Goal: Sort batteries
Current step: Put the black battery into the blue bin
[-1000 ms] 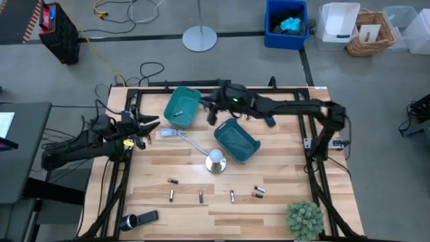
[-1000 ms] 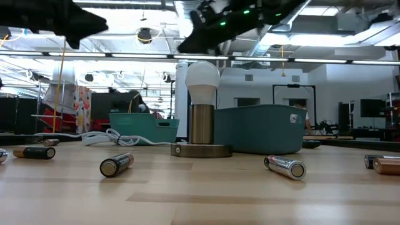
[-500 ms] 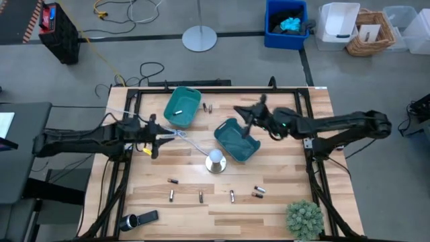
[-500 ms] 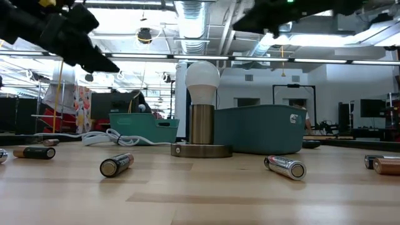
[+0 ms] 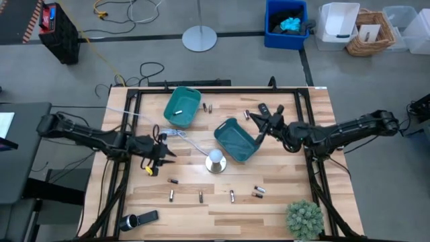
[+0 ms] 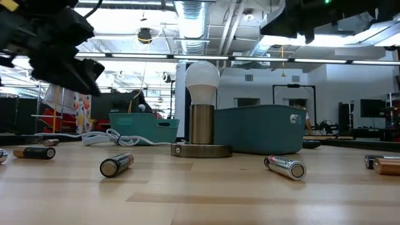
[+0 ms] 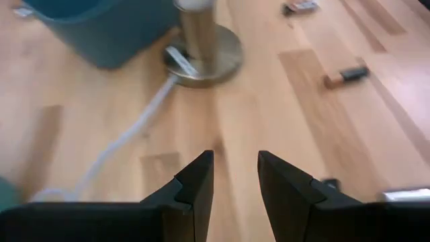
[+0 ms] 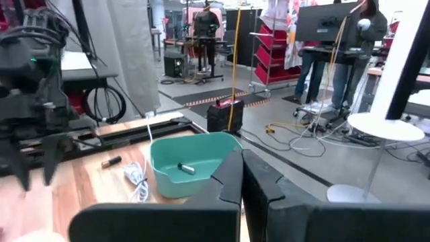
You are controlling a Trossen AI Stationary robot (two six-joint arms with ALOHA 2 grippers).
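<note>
My left gripper (image 5: pixel 163 156), jaws parted and empty, has swung from the table edge down toward the small dark metal-ended batteries (image 5: pixel 200 196) scattered along the front boards. My right gripper (image 5: pixel 264 128), jaws closed on nothing, has withdrawn past the nearer teal plastic bin (image 5: pixel 236 140). Next pick falls to my left.

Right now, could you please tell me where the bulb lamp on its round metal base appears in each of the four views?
High view: lamp at table centre, just below the nearer teal bin.
Low view: centre, white bulb on a metal column, bin behind it to the right.
Left wrist view: its base and metal column, at top.
Right wrist view: top of its bulb, at the bottom left edge.
Shared landmark: that teal bin.
</note>
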